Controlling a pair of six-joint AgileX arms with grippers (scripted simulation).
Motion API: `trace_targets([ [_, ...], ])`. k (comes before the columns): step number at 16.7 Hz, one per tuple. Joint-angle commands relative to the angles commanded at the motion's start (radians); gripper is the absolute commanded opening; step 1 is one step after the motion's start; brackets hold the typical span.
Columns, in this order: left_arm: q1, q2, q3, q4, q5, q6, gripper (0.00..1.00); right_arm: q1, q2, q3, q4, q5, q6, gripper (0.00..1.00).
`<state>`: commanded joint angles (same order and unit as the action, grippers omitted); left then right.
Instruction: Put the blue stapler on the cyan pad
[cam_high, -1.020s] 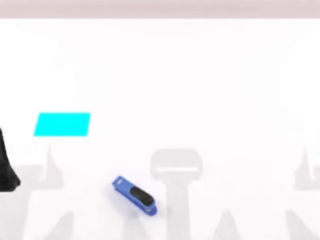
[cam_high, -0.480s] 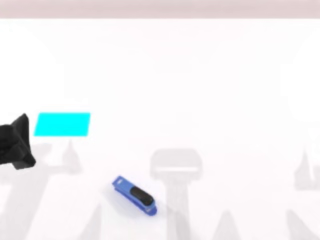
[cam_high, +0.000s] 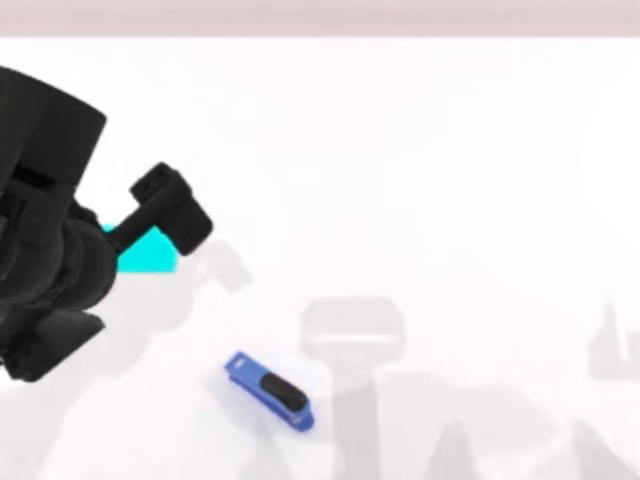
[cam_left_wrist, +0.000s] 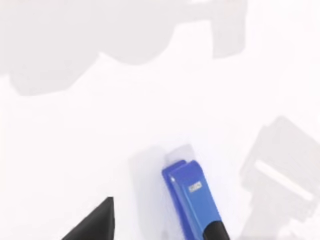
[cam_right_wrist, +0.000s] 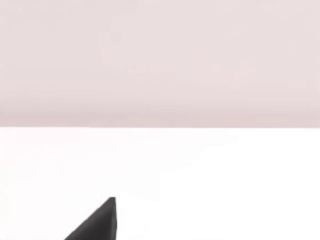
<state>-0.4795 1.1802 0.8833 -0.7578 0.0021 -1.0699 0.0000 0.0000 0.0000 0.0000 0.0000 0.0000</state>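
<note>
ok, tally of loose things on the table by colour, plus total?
Blue: 1, the blue stapler
Cyan: 1, the cyan pad, partly hidden under the left arm
Total: 2

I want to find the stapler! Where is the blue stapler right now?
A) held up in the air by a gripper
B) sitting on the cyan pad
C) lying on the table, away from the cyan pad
C: the blue stapler lies on the white table, apart from the cyan pad, which the left arm partly covers.
</note>
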Motion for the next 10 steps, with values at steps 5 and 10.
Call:
trace_targets([
  [5, -0.161, 0.382, 0.298, -0.252, 0.002, -0.351, 1.0, 0.0, 0.0, 0.0, 0.0, 0.0, 0.0, 1.0],
  [10, -0.251, 0.599, 0.474, -0.386, -0.001, -0.555, 1.0, 0.0, 0.0, 0.0, 0.0, 0.0, 0.0, 1.0],
])
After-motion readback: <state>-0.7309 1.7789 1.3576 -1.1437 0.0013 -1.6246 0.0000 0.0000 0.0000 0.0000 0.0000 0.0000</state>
